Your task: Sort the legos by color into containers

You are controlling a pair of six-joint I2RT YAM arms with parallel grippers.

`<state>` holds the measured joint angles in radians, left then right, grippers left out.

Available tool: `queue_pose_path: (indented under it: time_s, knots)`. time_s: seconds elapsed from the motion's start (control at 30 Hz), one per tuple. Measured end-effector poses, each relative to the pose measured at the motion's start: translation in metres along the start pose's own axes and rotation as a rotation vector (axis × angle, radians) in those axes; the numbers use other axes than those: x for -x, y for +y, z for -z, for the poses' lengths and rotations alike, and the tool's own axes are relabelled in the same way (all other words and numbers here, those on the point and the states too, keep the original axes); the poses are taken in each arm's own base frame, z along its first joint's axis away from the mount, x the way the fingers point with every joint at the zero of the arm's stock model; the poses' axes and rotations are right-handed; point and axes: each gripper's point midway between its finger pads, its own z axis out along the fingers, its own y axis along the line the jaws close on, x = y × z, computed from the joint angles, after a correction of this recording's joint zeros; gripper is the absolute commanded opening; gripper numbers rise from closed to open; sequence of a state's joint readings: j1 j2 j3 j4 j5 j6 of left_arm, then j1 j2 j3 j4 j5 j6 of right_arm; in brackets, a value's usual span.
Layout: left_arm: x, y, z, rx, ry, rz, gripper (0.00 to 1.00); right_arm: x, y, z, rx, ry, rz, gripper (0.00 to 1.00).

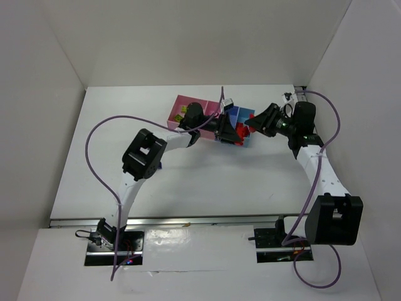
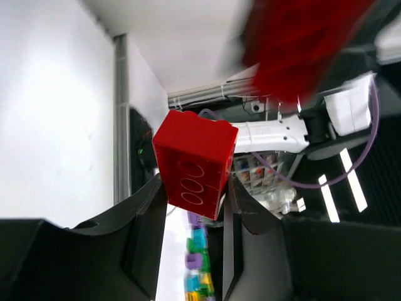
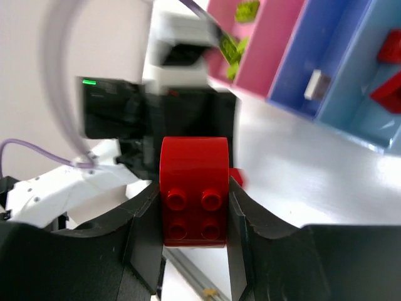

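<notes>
My left gripper [image 1: 228, 133] is shut on a red rectangular lego [image 2: 194, 164], seen from its hollow underside. My right gripper [image 1: 252, 125] is shut on a red lego with a rounded top and four studs [image 3: 194, 191]. The two grippers face each other closely over the right end of the containers [image 1: 188, 103]. Lime-green legos [image 3: 230, 49] lie in the pink bin [image 3: 276, 37]. A cream lego [image 3: 315, 84] lies in the blue compartment [image 3: 326, 37]. Red legos [image 3: 388, 69] lie in the light-blue compartment [image 3: 357, 119]. A blurred red shape [image 2: 301, 44] fills the top of the left wrist view.
White walls enclose the table on three sides. Purple cables [image 1: 94, 135] loop off both arms. A metal rail [image 1: 188, 221] runs along the near edge. A small white and black object [image 1: 289, 97] sits at the back right.
</notes>
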<state>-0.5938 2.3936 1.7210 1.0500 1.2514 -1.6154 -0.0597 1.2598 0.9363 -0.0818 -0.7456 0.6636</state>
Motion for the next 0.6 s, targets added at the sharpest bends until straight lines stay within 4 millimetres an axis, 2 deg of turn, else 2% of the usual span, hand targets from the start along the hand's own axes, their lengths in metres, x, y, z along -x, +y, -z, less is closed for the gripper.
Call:
queue_pose_path:
  time_s: [0.17,0.27,0.43,0.6]
  knots:
    - [-0.009,0.048,0.030,0.107,-0.049,0.144,0.00,0.023,0.020,0.004,0.024,-0.048,0.079,0.34]
    - [-0.002,0.065,0.042,0.186,-0.088,0.168,0.00,0.028,0.020,0.004,0.012,-0.065,0.091,0.34]
    - [0.023,0.057,0.041,0.326,-0.138,0.094,0.00,0.039,0.000,-0.006,-0.093,-0.081,0.079,0.34]
    - [0.044,0.028,0.047,0.466,-0.213,-0.018,0.00,0.072,-0.027,-0.027,-0.263,-0.141,0.105,0.35]
